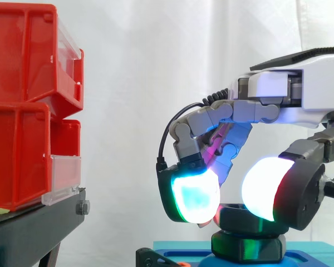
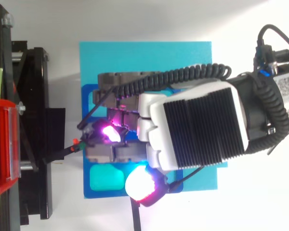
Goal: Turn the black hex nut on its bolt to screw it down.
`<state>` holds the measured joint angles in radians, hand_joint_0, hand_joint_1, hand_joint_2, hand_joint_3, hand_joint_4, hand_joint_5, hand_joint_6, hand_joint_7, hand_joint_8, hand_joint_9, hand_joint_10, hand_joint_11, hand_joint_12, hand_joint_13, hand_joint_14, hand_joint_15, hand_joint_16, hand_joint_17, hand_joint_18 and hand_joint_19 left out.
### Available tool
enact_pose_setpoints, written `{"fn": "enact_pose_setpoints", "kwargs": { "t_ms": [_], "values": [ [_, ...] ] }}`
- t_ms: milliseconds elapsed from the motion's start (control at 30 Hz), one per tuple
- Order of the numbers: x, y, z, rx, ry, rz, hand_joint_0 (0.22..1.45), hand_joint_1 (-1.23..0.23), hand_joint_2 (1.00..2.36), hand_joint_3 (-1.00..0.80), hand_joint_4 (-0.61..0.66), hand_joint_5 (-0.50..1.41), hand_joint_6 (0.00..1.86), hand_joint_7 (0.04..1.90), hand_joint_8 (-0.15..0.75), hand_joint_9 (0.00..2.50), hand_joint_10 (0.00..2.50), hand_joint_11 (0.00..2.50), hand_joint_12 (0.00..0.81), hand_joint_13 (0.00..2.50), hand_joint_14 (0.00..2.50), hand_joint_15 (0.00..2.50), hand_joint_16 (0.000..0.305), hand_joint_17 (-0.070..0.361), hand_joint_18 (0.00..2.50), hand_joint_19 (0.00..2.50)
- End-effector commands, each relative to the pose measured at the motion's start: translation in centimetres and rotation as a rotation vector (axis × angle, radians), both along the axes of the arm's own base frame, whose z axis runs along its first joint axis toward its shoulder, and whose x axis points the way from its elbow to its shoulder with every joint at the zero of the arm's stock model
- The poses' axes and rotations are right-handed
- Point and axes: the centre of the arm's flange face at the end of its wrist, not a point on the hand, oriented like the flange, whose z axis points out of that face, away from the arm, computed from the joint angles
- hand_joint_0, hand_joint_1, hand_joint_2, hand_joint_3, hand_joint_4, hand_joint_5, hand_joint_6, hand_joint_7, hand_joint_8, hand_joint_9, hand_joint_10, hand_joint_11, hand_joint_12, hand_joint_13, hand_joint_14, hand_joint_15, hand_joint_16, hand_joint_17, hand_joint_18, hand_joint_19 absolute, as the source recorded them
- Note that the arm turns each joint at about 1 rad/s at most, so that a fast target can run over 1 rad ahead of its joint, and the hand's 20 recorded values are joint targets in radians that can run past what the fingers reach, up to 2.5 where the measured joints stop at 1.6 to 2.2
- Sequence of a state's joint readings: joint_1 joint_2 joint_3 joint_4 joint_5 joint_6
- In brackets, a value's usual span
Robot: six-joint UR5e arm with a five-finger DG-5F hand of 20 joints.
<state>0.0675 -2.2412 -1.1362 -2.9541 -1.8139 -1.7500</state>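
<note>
White curtain closes off the back of the side view. At the far left, red bins stand stacked one on the other on a black stand, and the lower bin carries a clear front lip. Well apart from them, right of centre, the hand reaches in from the right edge with its fingers curled downward. A cyan-glowing pad hangs near the top left edge of the black nut and a white-glowing pad near its top right edge, but the hand is not gripping the nut between them. The nut is low in the side view, directly on top of a broader black faceted piece, which rises from a blue plate along the bottom edge. From above, the stand and a red bin lie at the left edge. The blue plate rests on a cyan sheet on a white surface. The hand's ribbed back covers the middle of the plate, with a magenta pad glowing at its left and a white-and-red pad below it.
</note>
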Motion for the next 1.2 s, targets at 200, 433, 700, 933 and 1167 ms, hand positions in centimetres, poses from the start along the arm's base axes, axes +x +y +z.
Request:
{"fn": "enact_pose_setpoints", "kwargs": {
  "t_ms": [200,433,700,933,1167],
  "values": [
    [-0.5,-2.8,0.1,0.000,-0.003,0.015,0.52,-0.28,1.00,-0.50,0.19,0.00,0.54,1.48,0.305,1.09,0.01,0.32,0.309,0.90,0.01,0.23,0.037,0.084,0.78,0.36],
    [-0.3,-3.7,0.7,0.002,-0.036,0.028,0.52,-0.17,1.00,-0.50,0.19,0.00,0.54,1.49,0.303,1.09,0.01,0.32,0.313,0.88,0.01,0.23,0.038,0.085,0.76,0.37],
    [0.6,-2.7,2.5,0.011,-0.078,0.034,0.52,-0.19,1.00,-0.50,0.20,0.00,0.53,1.49,0.306,1.10,0.01,0.31,0.317,0.89,0.01,0.23,0.038,0.086,0.76,0.36],
    [1.3,-1.0,3.1,0.035,-0.121,0.041,0.52,-0.21,1.00,-0.50,0.22,0.00,0.50,1.45,0.308,1.10,0.01,0.32,0.314,0.89,0.01,0.23,0.038,0.086,0.77,0.36],
    [1.7,2.1,2.9,0.057,-0.104,0.029,0.53,-0.22,1.00,-0.50,0.23,-0.01,0.50,1.35,0.306,1.10,0.01,0.31,0.313,0.89,0.01,0.22,0.038,0.085,0.77,0.36]
  ]
}}
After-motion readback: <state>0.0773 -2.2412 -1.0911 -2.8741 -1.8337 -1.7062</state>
